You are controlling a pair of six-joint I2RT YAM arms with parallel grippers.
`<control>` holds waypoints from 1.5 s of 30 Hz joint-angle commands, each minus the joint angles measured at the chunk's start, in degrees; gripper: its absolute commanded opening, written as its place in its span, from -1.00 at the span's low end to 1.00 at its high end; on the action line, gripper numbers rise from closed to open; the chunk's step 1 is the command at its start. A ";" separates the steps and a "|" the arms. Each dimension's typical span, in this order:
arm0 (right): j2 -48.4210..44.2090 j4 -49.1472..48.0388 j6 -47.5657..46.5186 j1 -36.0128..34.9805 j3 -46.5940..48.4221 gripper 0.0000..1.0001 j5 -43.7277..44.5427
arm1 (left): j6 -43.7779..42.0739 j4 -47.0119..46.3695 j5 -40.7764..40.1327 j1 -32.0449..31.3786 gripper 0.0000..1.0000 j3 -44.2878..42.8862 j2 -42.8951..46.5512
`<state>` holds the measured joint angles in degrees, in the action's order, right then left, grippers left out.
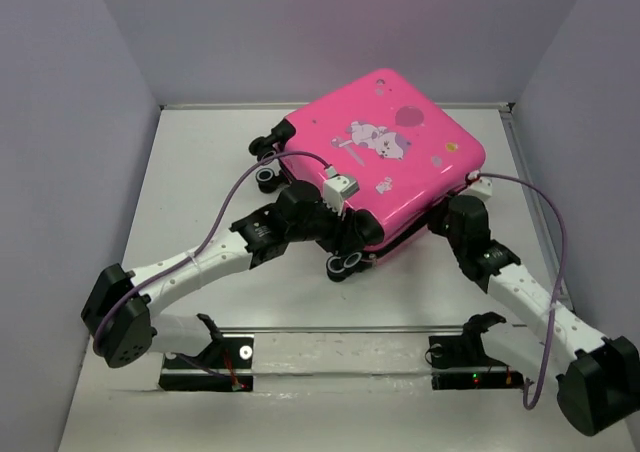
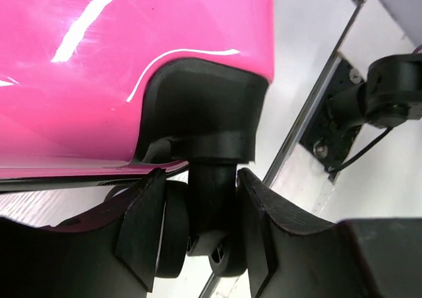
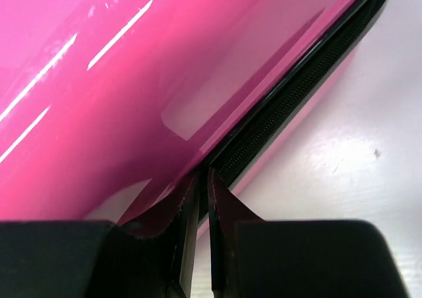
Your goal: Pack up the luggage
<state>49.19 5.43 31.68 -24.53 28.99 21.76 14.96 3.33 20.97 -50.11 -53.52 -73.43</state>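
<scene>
Here luggage point(image 1: 385, 157) lies flat on table point(image 1: 200, 182)

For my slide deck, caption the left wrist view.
Left gripper straddles a black wheel stem beneath the pink luggage.

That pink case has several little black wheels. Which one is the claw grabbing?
The near-corner wheel, lowest in the overhead view: the left gripper closes around its stem. The left-side wheels stand free.

No readable text, brand or number shows in any view. The luggage point(image 1: 385, 137) lid carries only a cartoon print, and its small marks are too blurred to read.
</scene>
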 commanded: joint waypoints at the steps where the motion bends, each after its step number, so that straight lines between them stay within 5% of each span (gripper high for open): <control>1: 12.13 -16.76 -10.65 3.70 9.64 -0.65 -25.99 | 7.26 -6.22 6.27 -6.75 -0.88 4.30 -2.59; 5: 23.83 -22.21 -14.71 3.70 20.09 -0.64 -41.48 | 11.48 -16.22 7.85 -9.21 -0.88 2.81 -7.67; 9: 32.71 -17.58 -16.74 3.70 33.01 -0.50 -48.92 | 16.49 -25.03 10.40 -9.66 -0.88 0.17 -12.52; 13: 32.64 -10.81 -17.53 4.85 36.83 -0.01 -44.80 | 18.00 -28.03 8.74 -9.48 -0.89 -3.26 -14.37; 16: 23.54 -5.61 -17.27 5.37 31.16 0.25 -36.55 | 19.22 -30.48 6.02 -8.52 -0.89 -2.56 -12.45; 23: 7.60 -5.69 -16.66 5.37 11.90 0.13 -33.72 | 25.11 -35.33 2.50 -4.30 -0.86 5.17 -5.85; 24: 6.89 -5.70 -16.48 5.37 11.01 0.11 -33.71 | 25.81 -35.33 1.89 -4.21 -0.76 5.79 -4.89; 27: 4.61 -5.61 -14.46 5.37 8.72 0.09 -31.78 | 27.66 -35.33 0.47 -4.03 0.24 8.25 -3.83; 31: 4.33 -5.61 -12.87 5.37 7.74 0.11 -30.11 | 29.33 -34.80 -3.12 -3.95 0.79 11.24 -0.58; 39: 11.02 -16.50 -19.02 5.37 8.63 0.26 -46.54 | 25.83 -20.15 -19.09 -3.42 0.89 15.90 10.31; 45: 9.60 -17.12 -25.34 5.37 9.66 0.67 -50.83 | 25.81 -5.56 -25.10 1.84 0.92 24.66 25.13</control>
<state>59.05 -5.32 11.66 -19.11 35.86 -22.09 41.56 -17.82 6.48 -53.63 -36.53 -56.75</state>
